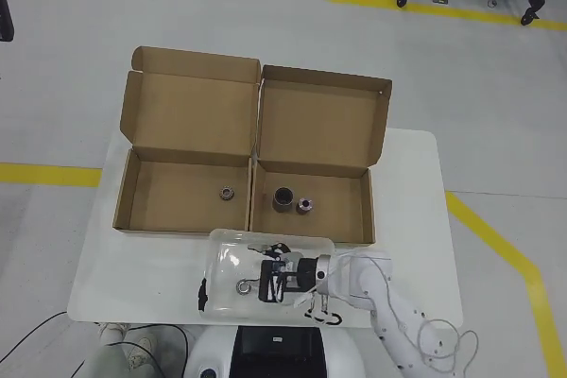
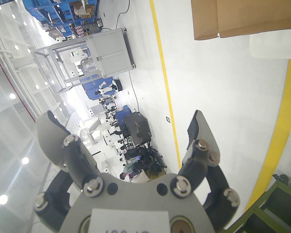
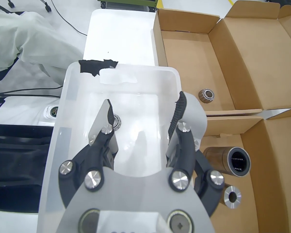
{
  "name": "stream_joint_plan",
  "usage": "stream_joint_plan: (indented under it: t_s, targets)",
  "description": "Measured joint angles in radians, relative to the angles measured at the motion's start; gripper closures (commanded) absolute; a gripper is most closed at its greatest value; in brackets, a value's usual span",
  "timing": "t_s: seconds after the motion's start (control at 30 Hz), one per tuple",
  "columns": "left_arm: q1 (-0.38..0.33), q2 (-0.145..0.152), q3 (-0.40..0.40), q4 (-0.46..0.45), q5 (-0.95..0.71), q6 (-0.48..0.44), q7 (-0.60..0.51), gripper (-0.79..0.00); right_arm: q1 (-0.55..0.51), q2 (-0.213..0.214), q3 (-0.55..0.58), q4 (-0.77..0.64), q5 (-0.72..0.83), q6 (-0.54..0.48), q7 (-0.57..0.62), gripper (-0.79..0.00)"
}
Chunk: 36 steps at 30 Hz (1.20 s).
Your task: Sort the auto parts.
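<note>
R gripper (image 3: 145,103) spread over the clear bin (image 3: 70,86), nothing pinched.
Sorting looks mostly done: a sorted bearing (image 3: 206,95) lies in the L box (image 1: 170,203), and a sleeve cylinder (image 3: 226,161) & small silver bushing (image 3: 232,196) in the R box (image 1: 345,217). The last bearing (image 3: 117,121) sits on the bin floor, just beside one finger. Top view gives the layout: boxes side by side behind the bin on the tabletop (image 1: 406,161). R wrist view adds detail, e.g. the cylinder's hollow bore. L gripper (image 2: 123,115) also spread, empty, aimed out over the floor.
</note>
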Motion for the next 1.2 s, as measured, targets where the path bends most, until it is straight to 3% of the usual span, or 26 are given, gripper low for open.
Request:
stream_joint_plan:
  t_s: [0.33, 0.77, 0.93, 1.03, 1.2]
  targets:
    - [0.0, 0.0, 0.0, 0.0, 0.0, 0.0, 0.0, -0.785, 0.068, 0.005, -0.1, 0.104, -0.072, -0.013, -0.035, -0.419]
    - [0.0, 0.0, 0.0, 0.0, 0.0, 0.0, 0.0, -0.785, 0.147, -0.027, -0.231, 0.196, -0.01, 0.077, 0.158, -0.425]
    - [0.0, 0.0, 0.0, 0.0, 0.0, 0.0, 0.0, -0.785, 0.174, -0.035, -0.265, 0.211, 0.025, 0.08, 0.197, -0.449]
    - [0.0, 0.0, 0.0, 0.0, 0.0, 0.0, 0.0, -0.785, 0.188, -0.038, -0.279, 0.226, 0.031, 0.086, 0.222, -0.557]
    - [0.0, 0.0, 0.0, 0.0, 0.0, 0.0, 0.0, -0.785, 0.199, -0.043, -0.304, 0.237, 0.04, 0.107, 0.262, -0.57]
